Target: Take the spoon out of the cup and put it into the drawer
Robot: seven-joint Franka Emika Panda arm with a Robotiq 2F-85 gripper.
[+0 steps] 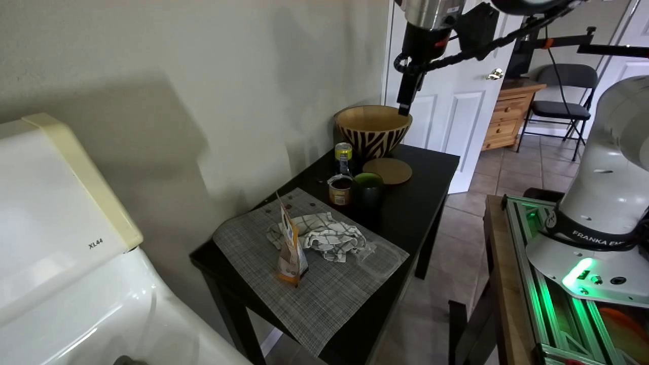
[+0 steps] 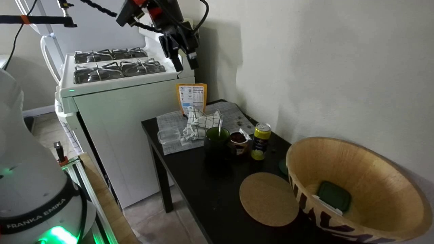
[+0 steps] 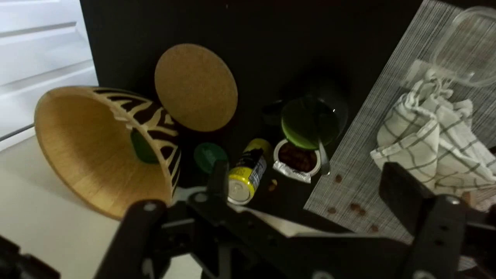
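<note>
White stove (image 1: 66,228), left in an exterior view, reads "XL44"; the robot base (image 1: 608,263), right, reads "FRANKA". In an exterior view "FRANKA EMIKA" shows near left; the spoon (image 2: 220,126) stands in the dark cup (image 2: 215,146), left of a yellow can (image 2: 261,140) with illegible lettering. In the wrist view the gripper (image 3: 306,174) is released, jaws spread apart.

Black table (image 2: 213,189), mat (image 1: 332,296), cup (image 2: 215,148), tub (image 2: 239,148), can (image 2: 260,142), disc (image 2: 269,199), bowl (image 1: 376,143)

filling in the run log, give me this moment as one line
gripper: open, empty | spoon: in cup, one end sticking out | cup: upright on table | status: spoon not yet removed
</note>
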